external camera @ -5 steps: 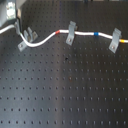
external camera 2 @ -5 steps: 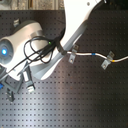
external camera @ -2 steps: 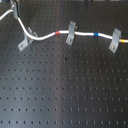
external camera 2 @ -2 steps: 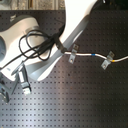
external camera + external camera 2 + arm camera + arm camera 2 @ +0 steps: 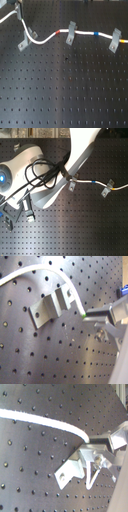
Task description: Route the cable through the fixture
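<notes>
A black perforated metal board (image 5: 65, 95) spreads underneath; three grey metal clips (image 5: 70, 33) (image 5: 116, 39) stand on it, well apart.

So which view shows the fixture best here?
The first wrist view: the fixture fills the frame, with the cable running over it. The first exterior view shows it small; the second wrist view shows a grey bracket, perhaps the same; the second exterior view hides it behind the arm.

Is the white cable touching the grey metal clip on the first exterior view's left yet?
Not touching. In the first wrist view the thin white cable is held up above the grey metal clip, a gap visible.
</notes>
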Robot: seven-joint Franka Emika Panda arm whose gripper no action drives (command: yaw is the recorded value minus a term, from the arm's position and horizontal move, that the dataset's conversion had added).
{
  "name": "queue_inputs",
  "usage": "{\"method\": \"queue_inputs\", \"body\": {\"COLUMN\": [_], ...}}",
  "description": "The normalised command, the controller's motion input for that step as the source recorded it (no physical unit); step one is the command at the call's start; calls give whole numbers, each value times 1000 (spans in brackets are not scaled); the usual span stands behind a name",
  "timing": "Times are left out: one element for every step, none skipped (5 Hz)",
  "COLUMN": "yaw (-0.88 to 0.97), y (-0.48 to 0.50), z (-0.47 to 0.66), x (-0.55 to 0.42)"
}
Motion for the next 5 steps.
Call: {"method": "queue_inputs", "body": {"yaw": [0,0,0,-14,-20], "y": [-372,-211,-157,-50,-60], "z": [106,164,186,326,251], "x": [-188,-125,-90,-20,-30]}}
